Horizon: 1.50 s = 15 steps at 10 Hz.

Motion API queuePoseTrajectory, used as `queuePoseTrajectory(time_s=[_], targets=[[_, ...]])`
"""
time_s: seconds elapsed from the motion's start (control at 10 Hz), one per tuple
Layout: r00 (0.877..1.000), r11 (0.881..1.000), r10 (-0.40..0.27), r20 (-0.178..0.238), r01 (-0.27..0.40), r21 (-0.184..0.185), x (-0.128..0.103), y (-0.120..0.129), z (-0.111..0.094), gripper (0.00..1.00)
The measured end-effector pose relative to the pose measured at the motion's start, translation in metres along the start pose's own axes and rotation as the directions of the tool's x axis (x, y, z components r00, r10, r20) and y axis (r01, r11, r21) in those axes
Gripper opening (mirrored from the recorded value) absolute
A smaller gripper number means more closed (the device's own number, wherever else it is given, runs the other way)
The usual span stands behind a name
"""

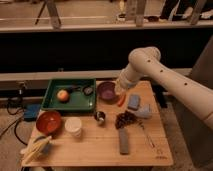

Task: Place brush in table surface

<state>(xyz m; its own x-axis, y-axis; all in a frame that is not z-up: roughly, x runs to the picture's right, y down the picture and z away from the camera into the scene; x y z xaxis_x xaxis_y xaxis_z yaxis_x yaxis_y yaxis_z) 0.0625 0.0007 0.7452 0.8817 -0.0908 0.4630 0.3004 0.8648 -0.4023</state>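
Note:
The brush [81, 90] lies in the green tray [52, 102] at the back left of the table, with its black handle pointing left and its small round head [88, 90] toward the right. My gripper [120, 92] hangs at the end of the white arm [146, 59], just over the right rim of the purple bowl [106, 92]. It is about a bowl's width to the right of the brush and is not touching it. The pale wooden table surface [95, 145] lies below.
An orange fruit [62, 95] lies in the tray. A red bowl [48, 121], a white cup [73, 126] and a small metal cup [100, 117] stand on the left. Dark grapes [126, 120], a blue sponge [134, 102], a grey block [123, 140] and a thin metal utensil [147, 135] lie on the right.

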Motion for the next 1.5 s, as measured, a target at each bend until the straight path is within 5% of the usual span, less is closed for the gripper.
queuePoseTrajectory(time_s=[0.7,1.5], targets=[[0.991,0.992,-0.120,0.058,0.121,-0.018,-0.061,-0.071,0.017,0.80],[0.987,0.986,-0.124,0.101,0.134,-0.098,-0.123,-0.113,0.047,0.80]])
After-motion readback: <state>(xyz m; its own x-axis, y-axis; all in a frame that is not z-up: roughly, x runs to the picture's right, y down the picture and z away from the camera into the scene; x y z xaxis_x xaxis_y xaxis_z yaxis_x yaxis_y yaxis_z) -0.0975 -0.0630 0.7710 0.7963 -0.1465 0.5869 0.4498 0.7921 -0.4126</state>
